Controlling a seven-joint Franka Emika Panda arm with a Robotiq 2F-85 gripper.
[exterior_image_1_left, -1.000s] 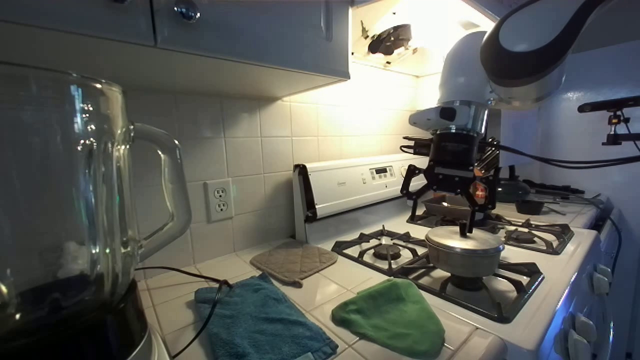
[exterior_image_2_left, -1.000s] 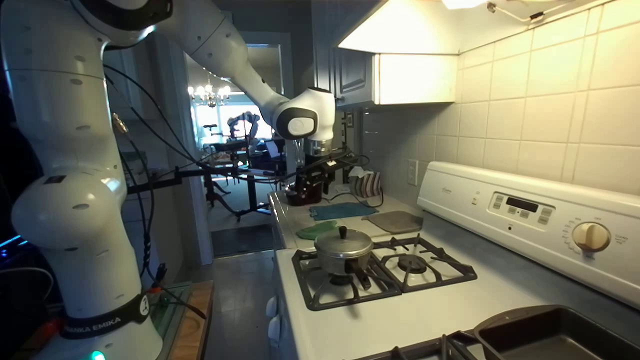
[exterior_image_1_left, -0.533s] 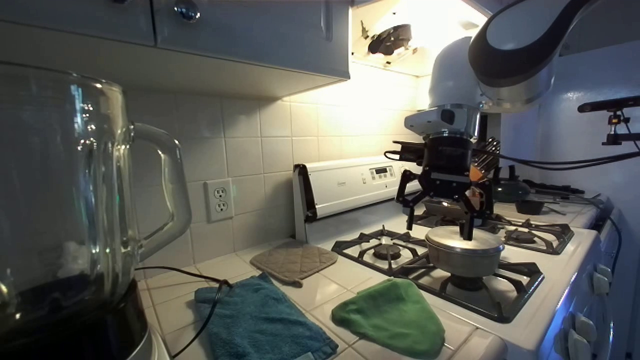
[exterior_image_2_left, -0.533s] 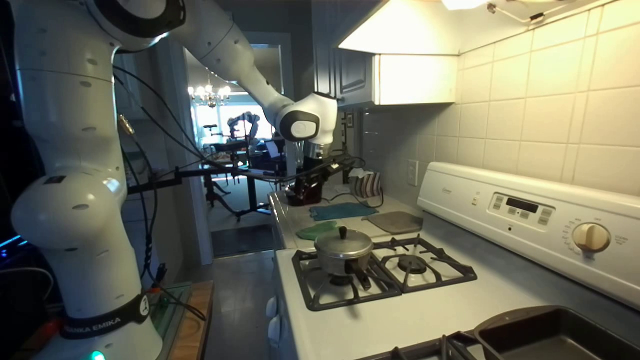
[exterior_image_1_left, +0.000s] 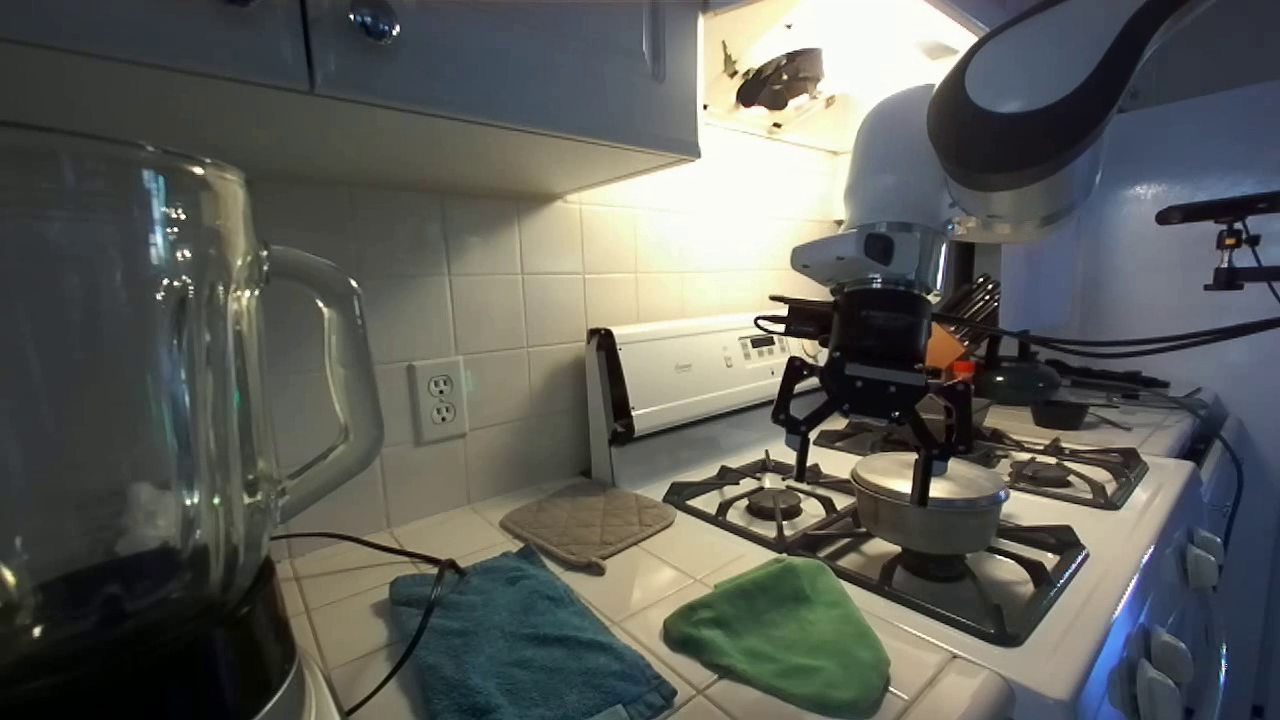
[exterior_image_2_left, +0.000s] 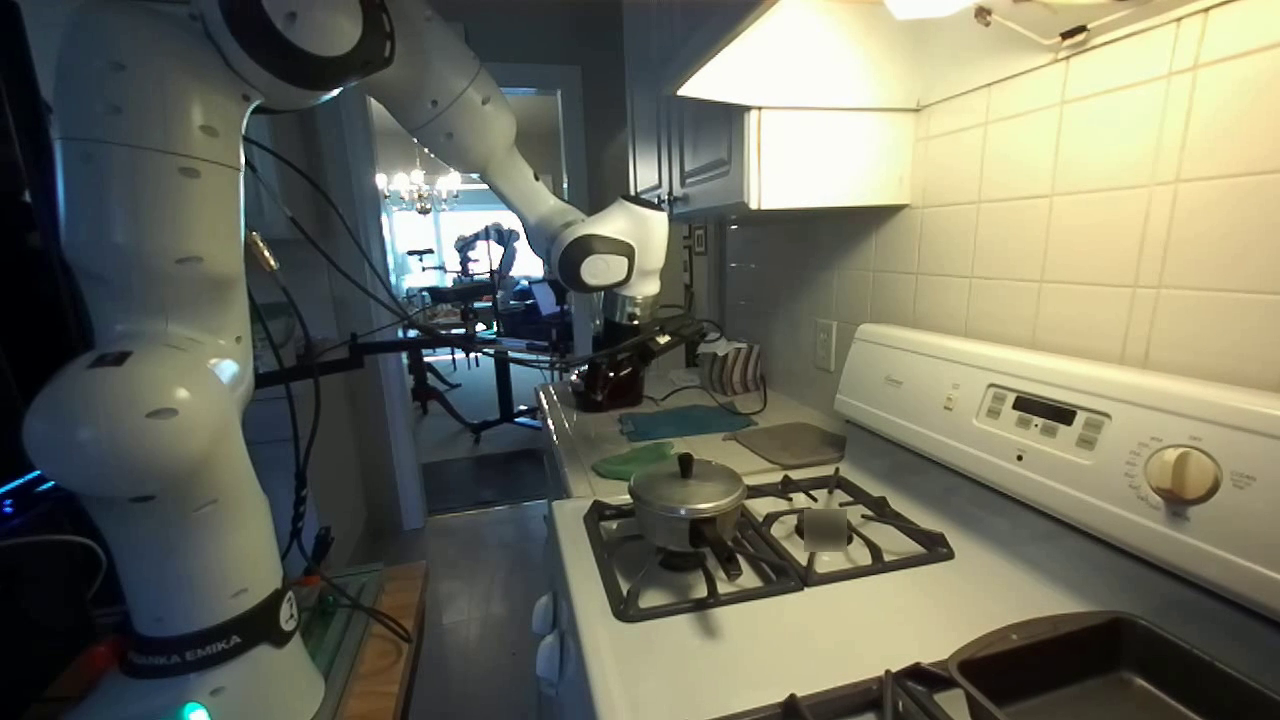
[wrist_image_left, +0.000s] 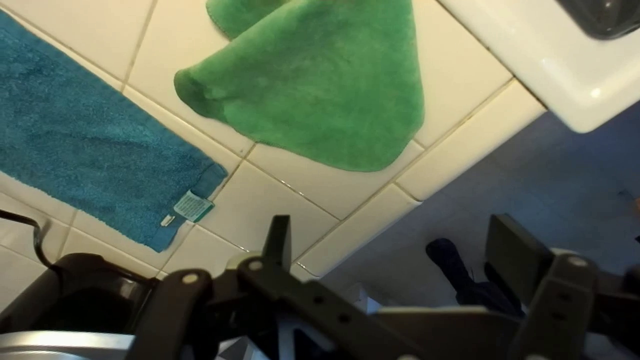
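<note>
My gripper (exterior_image_1_left: 860, 488) is open and empty, with its fingers wide apart. In the wrist view the fingertips (wrist_image_left: 390, 220) hang above the tiled counter's front edge and the floor. A green cloth (wrist_image_left: 320, 90) lies folded on the counter ahead of the fingers; it also shows in an exterior view (exterior_image_1_left: 785, 640). A blue towel (wrist_image_left: 100, 140) with a white tag lies beside it. A lidded metal pot (exterior_image_1_left: 930, 525) stands on a front burner; a finger overlaps it in that view without visible contact. In an exterior view the gripper is dark against the blender (exterior_image_2_left: 610, 385).
The blender's glass jar (exterior_image_1_left: 150, 400) stands at the counter's end, with a black cord. A grey pot holder (exterior_image_1_left: 590, 520) lies near the wall. A baking pan (exterior_image_2_left: 1130, 680) sits on the far burners. A person's foot (wrist_image_left: 445, 255) shows on the floor below.
My gripper has moved lower and leftward in an exterior view, still overlapping the pot's lid knob. It stays open. The pot, cloth, towel and pot holder have not moved.
</note>
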